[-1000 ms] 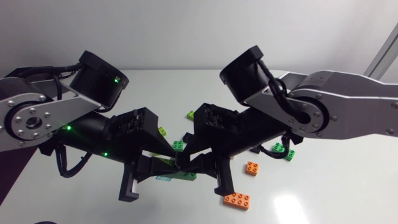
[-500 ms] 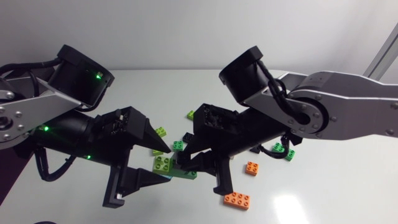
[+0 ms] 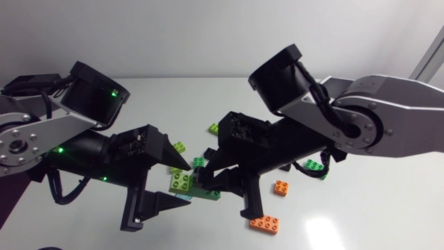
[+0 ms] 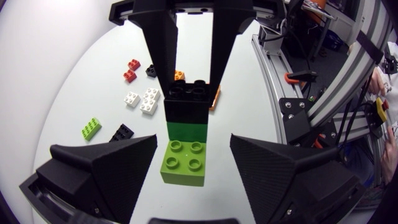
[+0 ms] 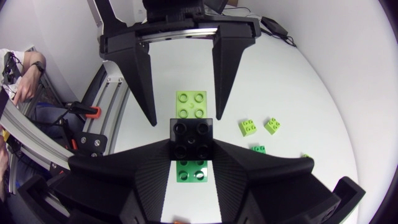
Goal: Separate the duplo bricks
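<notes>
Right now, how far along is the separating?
Done: loose bricks like the orange brick lie singly. In hand: right gripper shut on the black brick, joined to the dark green brick; left gripper open around the light green brick. Left: splitting those.

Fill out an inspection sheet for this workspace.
Surface: white table, glossy.
Job's things: black brick sits on green brick; lime brick next to them, join unclear.
Clutter: loose orange brick, red bricks, white bricks.
Grippers: right gripper shut on black brick; left gripper open around lime brick, not touching.
Cables: black cable along right arm.
Surroundings: nothing seen over the table.
</notes>
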Available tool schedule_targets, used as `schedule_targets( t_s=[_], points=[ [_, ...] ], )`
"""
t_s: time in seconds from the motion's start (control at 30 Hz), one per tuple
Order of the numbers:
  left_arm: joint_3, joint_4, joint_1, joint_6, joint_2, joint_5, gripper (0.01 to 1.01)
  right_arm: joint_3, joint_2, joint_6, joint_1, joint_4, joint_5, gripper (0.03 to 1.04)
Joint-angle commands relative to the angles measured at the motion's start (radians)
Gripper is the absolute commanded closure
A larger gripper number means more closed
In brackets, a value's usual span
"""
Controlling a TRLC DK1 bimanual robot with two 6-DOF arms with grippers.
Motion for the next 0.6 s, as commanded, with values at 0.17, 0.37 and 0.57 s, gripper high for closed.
schedule_targets(
  t_s=[0.17,0.37,0.57],
  points=[
    [-0.019,0.030,0.000,-0.002,0.034,0.016,0.213,0.014,-0.027,0.037,0.018,-0.013,0.000,0.78],
    [-0.019,0.045,0.003,-0.021,0.034,0.026,0.223,0.014,-0.034,0.044,0.026,-0.015,0.000,0.78],
    [-0.024,0.051,0.003,-0.034,0.034,0.055,0.523,0.011,-0.040,0.051,0.034,-0.015,0.000,0.78]
  ],
)
